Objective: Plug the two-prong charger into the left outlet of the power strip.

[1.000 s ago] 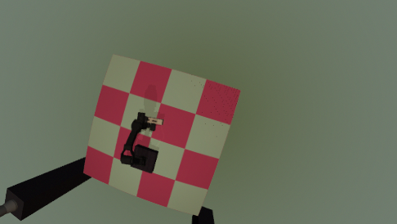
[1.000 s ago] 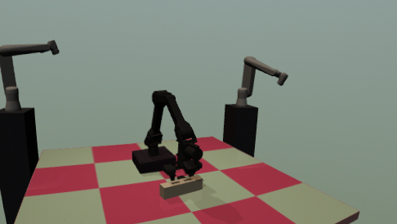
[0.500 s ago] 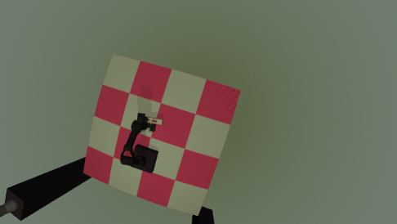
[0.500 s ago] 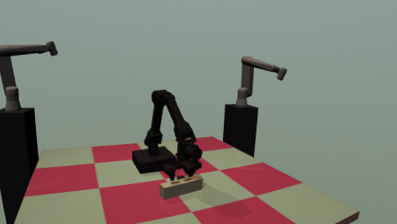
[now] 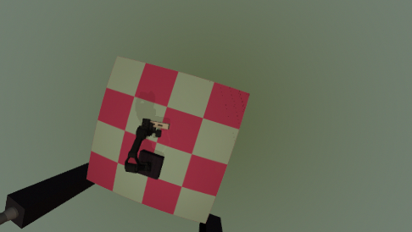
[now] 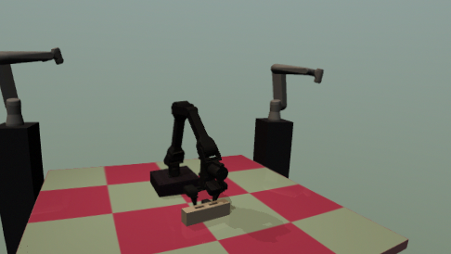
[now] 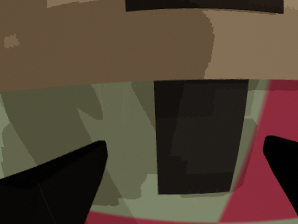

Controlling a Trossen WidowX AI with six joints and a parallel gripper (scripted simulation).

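Note:
The tan power strip (image 5: 164, 126) (image 6: 206, 214) (image 7: 100, 60) lies on the checkered table, with two dark outlet recesses in its top in the exterior view. In the wrist view it spans the top, with part of one recess at the upper edge. A dark block, apparently the charger (image 7: 205, 155) (image 6: 206, 201), is beside the strip's arm-side long face; its prongs cannot be made out. My gripper (image 7: 188, 147) (image 6: 205, 199) is open and points down. In the wrist view one fingertip is on each side of the dark block, with gaps between. The top view shows the fingers too small to judge.
The arm's dark base (image 5: 152, 164) (image 6: 173, 181) stands on the red and pale checkered table (image 5: 203, 174) (image 6: 158, 232), behind the strip in the exterior view. Two grey arms (image 6: 14, 108) (image 6: 279, 88) stand on black pedestals beyond the table. The arm's shadow falls beside the strip.

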